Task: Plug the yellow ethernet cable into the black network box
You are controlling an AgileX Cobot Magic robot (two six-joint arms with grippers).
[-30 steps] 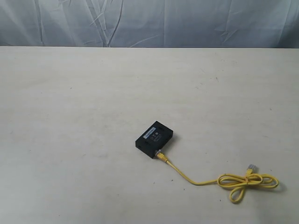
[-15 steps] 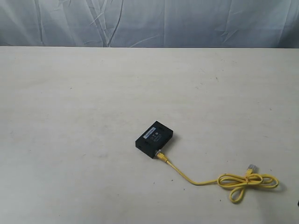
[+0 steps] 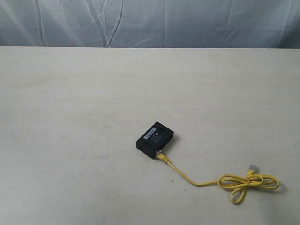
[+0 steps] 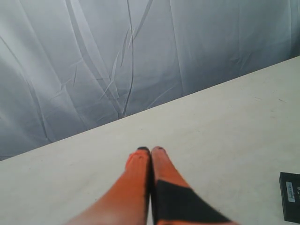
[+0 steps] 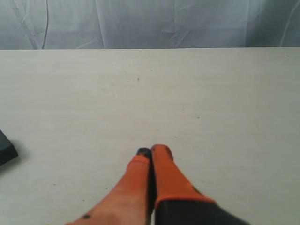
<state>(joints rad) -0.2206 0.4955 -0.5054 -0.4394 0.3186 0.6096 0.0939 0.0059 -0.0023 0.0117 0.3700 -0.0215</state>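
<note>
Two orange grippers, both empty: the left gripper (image 4: pixel 151 151) has its fingers pressed together, the right gripper (image 5: pixel 151 151) likewise, each over the pale table (image 3: pixel 70 103). Behind hangs a wrinkled grey-blue cloth (image 3: pixel 187 23). Right of centre lies the black network box (image 3: pixel 156 139), flat, long axis slanting near-left to far-right. At its near side sits the yellow ethernet cable (image 3: pixel 163 159), trailing rightward into a looped bundle (image 3: pixel 247 180), with the free plug (image 3: pixel 253 168) just beyond it.
</note>
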